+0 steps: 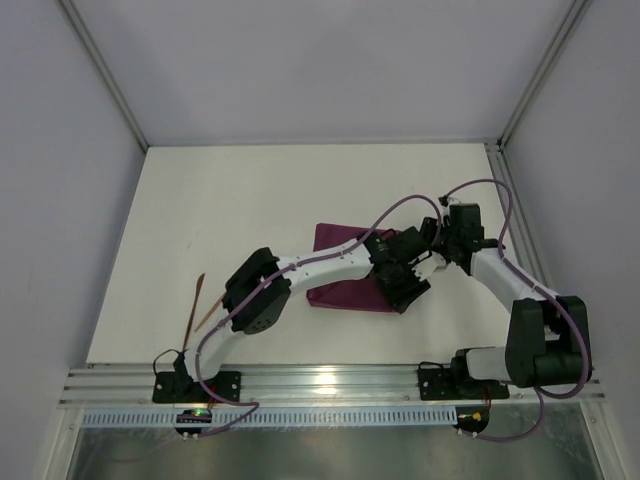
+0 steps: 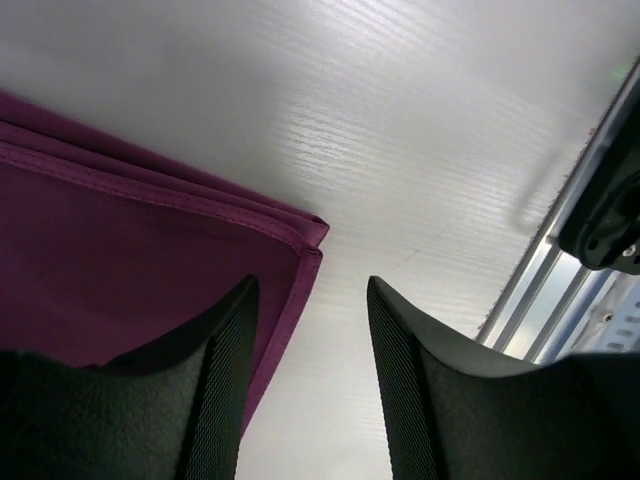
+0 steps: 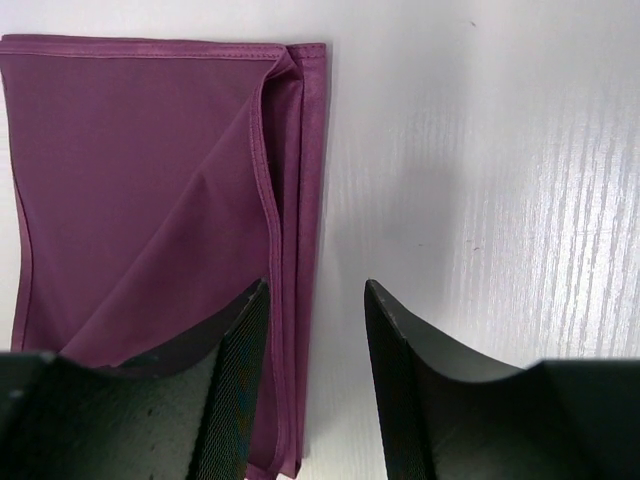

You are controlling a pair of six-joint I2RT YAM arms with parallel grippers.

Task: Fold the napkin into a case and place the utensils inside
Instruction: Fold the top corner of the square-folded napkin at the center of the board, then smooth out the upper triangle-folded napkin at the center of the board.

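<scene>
Though the napkin already lies folded into a layered oblong beneath both my wrists, I judge the job only partly done: the utensils rest well to the napkin's left, none inside. My left gripper hangs parted over the napkin's corner, my right gripper parted over its long edge, both holding nothing. Only the right wrist view shows the loose diagonal flap; only the top view shows the utensils.

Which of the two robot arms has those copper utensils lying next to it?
The left arm: the utensils lie beside its elbow, while the right arm is across the table.
</scene>
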